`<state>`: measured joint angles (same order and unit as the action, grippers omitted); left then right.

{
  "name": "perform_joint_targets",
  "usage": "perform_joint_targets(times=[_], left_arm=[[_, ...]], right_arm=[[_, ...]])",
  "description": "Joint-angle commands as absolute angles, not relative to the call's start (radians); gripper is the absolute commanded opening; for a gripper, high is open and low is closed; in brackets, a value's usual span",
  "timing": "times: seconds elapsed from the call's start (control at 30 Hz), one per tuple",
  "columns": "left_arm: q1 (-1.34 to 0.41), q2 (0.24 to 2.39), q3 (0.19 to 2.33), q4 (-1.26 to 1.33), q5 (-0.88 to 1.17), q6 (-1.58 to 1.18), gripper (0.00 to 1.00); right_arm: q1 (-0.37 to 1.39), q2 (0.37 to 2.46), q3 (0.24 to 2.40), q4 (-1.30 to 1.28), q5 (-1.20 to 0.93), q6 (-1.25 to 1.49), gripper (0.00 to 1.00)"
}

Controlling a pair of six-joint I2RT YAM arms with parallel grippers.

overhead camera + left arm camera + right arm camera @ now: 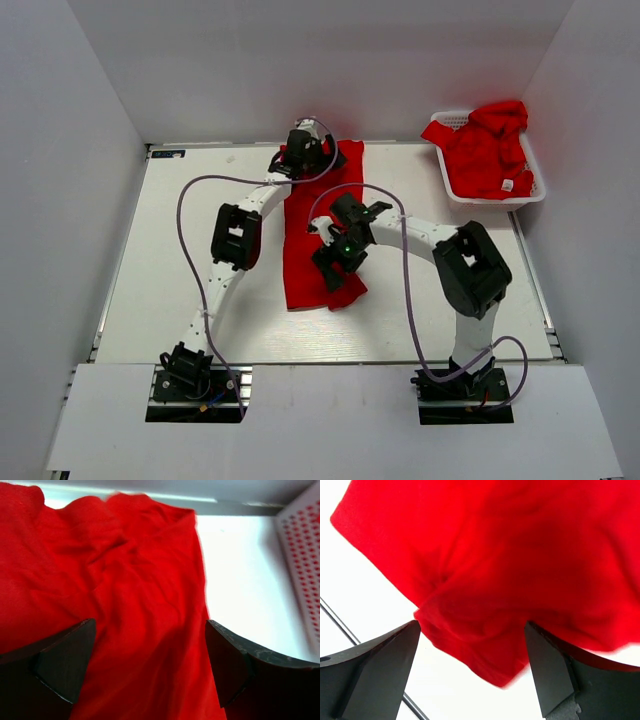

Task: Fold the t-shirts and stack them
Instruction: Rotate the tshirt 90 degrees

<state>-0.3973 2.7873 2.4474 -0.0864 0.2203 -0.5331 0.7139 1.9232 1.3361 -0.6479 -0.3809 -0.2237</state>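
Observation:
A red t-shirt (303, 262) lies on the white table (180, 250) as a long narrow strip running near to far. My left gripper (311, 157) hovers over its far end, open, with wrinkled red cloth (125, 580) under the spread fingers and nothing held (150, 652). My right gripper (333, 270) is open above the shirt's near right corner (495, 645), which is bunched and folded over; the fingers (380, 670) straddle it without gripping. More red t-shirts (488, 150) are heaped in the basket, one showing a small white tag (507, 185).
The white lattice basket (446, 172) stands at the far right corner; its wall also shows in the left wrist view (302, 555). White walls enclose the table on three sides. Purple cables loop from both arms (190, 250).

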Motion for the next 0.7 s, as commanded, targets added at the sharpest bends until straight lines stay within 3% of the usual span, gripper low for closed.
perform_joint_targets(times=[0.0, 0.27, 0.43, 0.67], left_arm=[[-0.379, 2.649, 2.448, -0.103, 0.138, -0.471, 1.0], [-0.379, 2.263, 2.31, -0.201, 0.005, -0.31, 1.0], [-0.379, 2.021, 2.143, -0.449, -0.06, -0.25, 1.0], [-0.403, 1.682, 1.502, -0.643, -0.109, -0.389, 1.0]], right_arm=[[0.713, 1.76, 1.333, -0.597, -0.255, -0.145, 0.9], [0.707, 1.554, 1.198, -0.503, -0.051, 0.107, 0.9], [0.71, 1.542, 1.147, -0.552, -0.005, 0.228, 0.9], [0.713, 1.52, 1.06, -0.649, 0.195, 0.52, 0.9]])
